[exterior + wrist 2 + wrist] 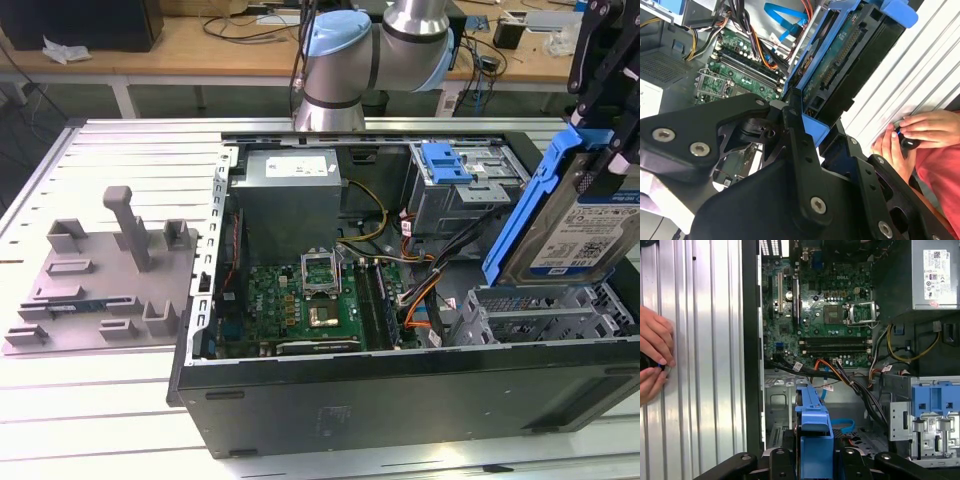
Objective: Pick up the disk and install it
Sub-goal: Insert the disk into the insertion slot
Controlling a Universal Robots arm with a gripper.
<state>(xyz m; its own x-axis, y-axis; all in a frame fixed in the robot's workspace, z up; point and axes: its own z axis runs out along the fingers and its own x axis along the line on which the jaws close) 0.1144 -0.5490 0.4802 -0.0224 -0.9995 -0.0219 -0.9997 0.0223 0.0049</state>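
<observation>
Reaching over the computer case (400,400), the arm (365,55) holds its pincer (603,140) clamped on the tilted disk (578,225).

Your gripper (809,125) in matt black metal with bright steel screws, your disk (575,225) in smooth silver-grey metal, white paper label, glossy blue plastic frame, your table (100,160) in ribbed satin pale metal, computer case (400,400) in matt dark painted metal, fixture (100,280) in matt grey plastic
</observation>
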